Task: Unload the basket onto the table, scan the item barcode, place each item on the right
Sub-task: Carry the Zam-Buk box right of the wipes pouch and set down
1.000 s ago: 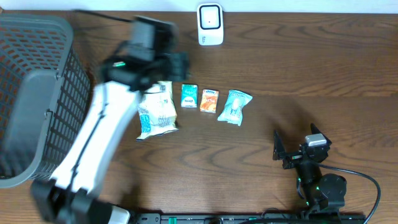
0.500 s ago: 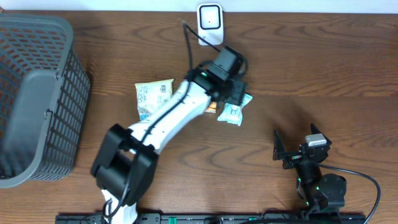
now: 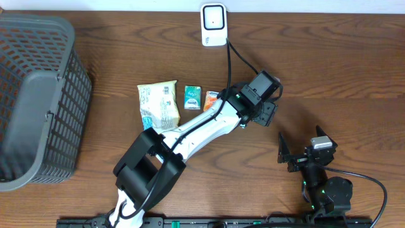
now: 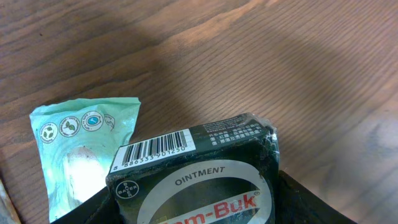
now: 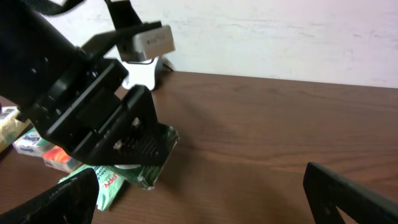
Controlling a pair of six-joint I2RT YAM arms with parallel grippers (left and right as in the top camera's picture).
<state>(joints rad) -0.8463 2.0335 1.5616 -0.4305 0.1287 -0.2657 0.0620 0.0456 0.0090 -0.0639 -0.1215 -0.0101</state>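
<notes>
One small dark-green cardboard ointment box (image 4: 199,168) fills the close end of the left wrist view. It is pinched at its lower part by the left end effector (image 3: 261,115), which is closed partway on it. The white barcode strip (image 4: 152,149) runs along the box's far edge, facing up and uncovered. I judge the box light and stiff, though thin card under a glossy wrap could dent or slip if squeezed hard. The present hold on its two sides, clear of the barcode, looks like the right one. Just beyond it a mint-green soft pouch (image 4: 81,149) lies on the brown wooden tabletop (image 4: 280,56); whether box and pouch touch I cannot tell. The left arm stretches diagonally from the front edge to right of centre, with its wrist low. The right end effector (image 3: 302,149) rests near the front, spread wide and empty. At the rear edge stands the white barcode scanner (image 3: 214,24), well apart from the box, so the barcode is not yet presented to it.
</notes>
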